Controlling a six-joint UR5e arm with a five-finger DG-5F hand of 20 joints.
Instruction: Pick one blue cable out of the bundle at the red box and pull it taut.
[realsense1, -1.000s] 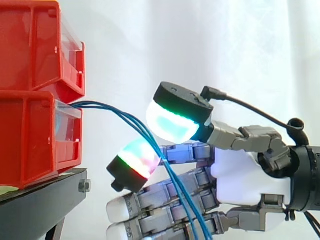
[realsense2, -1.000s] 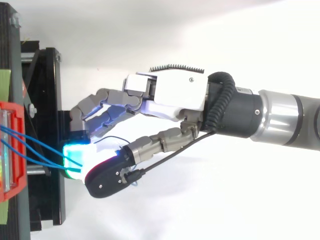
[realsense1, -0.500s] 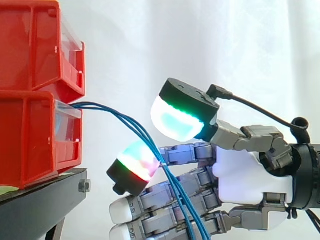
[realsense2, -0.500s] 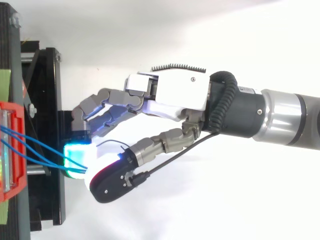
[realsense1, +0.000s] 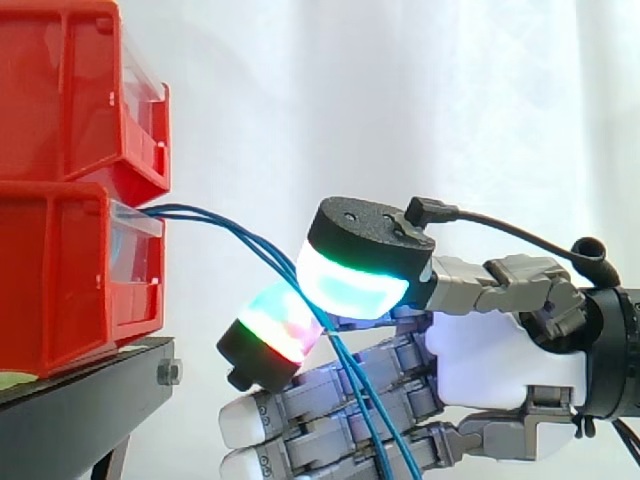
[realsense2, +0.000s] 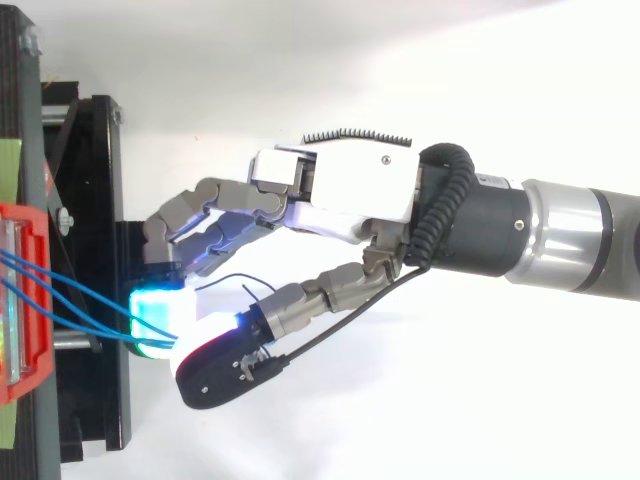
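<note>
While the red box (realsense1: 70, 270) sits at the left on the black stand (realsense1: 95, 385), under a second red bin (realsense1: 70, 90), you can follow the blue cables (realsense1: 235, 228) out of its clear front. They leave as a small bundle, arch rightward and then droop down. Just right of that arch is what has changed in the last second: the hand (realsense1: 500, 350) has brought its thumb (realsense1: 360, 270) down from well above the strands. Its cyan-green pad now sits just over them, opposite the curled fingertip (realsense1: 272, 328) glowing red and green below. The bundle runs through the narrow gap between those two, so the hand is closing in a pinch around the cables, its other fingers lying nearly straight beneath. You cannot tell whether it bites yet. From above, the cables (realsense2: 70, 300) cross from the box (realsense2: 20, 300) straight into the glowing pad, and the thumb has swung a little outward, away from the opposing fingers. Read this as the grasp still being positioned, not the pull: the strands are slack, curving past the pinch and on down across the lower fingers. Several strands seem to pass through together, so check that one has been singled out before you draw back to the right, where the arm (realsense2: 570, 235) enters.
</note>
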